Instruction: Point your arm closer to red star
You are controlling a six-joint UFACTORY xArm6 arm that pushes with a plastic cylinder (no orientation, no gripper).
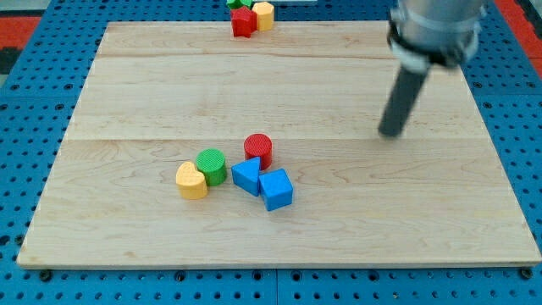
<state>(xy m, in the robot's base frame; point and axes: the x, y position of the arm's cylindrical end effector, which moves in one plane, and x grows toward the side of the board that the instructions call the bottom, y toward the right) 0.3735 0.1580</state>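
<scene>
The red star (244, 23) lies at the view's top edge of the wooden board (339, 212), left of centre. A yellow block (264, 14) touches it on its right and a green block (235, 3) sits just above it, cut off by the frame. My tip (391, 133) moves over the board at the view's right, far to the right of and below the red star, with bare board between them. The rod rises from it toward the view's top right.
A cluster lies below the board's centre: a red cylinder (258, 150), a green cylinder (211, 166), a yellow heart (191, 180), a blue triangle (246, 175) and a blue cube (275, 189). A blue pegboard (34, 93) surrounds the board.
</scene>
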